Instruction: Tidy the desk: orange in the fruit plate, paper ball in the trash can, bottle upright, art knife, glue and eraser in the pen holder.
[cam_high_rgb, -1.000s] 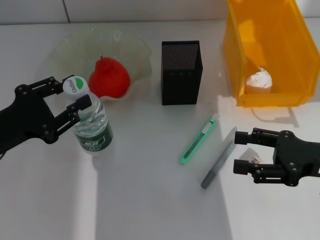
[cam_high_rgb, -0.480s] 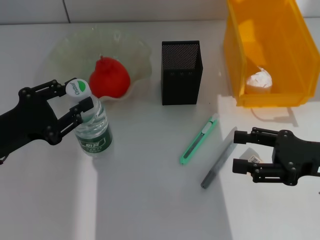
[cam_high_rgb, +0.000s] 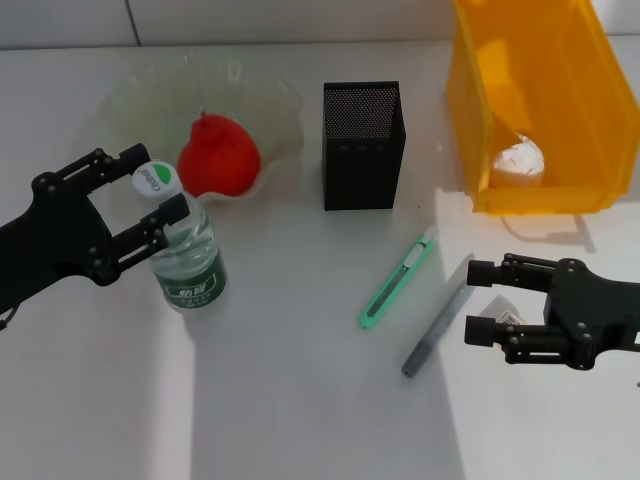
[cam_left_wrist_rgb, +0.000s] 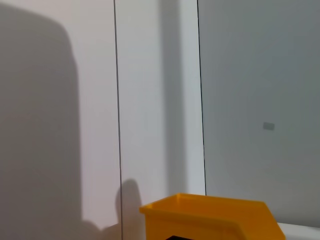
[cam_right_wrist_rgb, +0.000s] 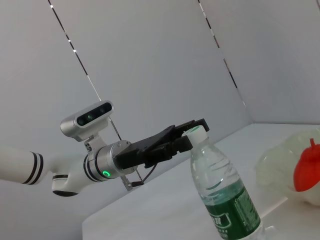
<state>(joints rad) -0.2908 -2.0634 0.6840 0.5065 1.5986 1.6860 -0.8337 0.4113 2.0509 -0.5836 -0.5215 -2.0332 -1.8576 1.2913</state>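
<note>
Head view, bottle: clear plastic water bottle with green label and white cap (cam_high_rgb: 187, 254) stands upright on the white desk (cam_high_rgb: 300, 400), just in front of the glass fruit plate (cam_high_rgb: 275, 110).
Head view, left gripper (cam_high_rgb: 152, 186): fingers spread, straddling the cap.
Head view, right gripper (cam_high_rgb: 478, 300): fingers apart, hovering beside the grey pen-shaped stick (cam_high_rgb: 437, 317); green art knife (cam_high_rgb: 398, 279) lies nearer this arm, long axis toward the yellow bin.
Left wrist view: yellow bin (cam_left_wrist_rgb: 210, 217) only.
Right wrist view: bottle upright, left fingers loose at cap.

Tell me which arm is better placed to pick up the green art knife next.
The right. Its open pincer hangs nearer the art knife, while the left pincer is far across the desk, its fingers around the bottle.
</note>
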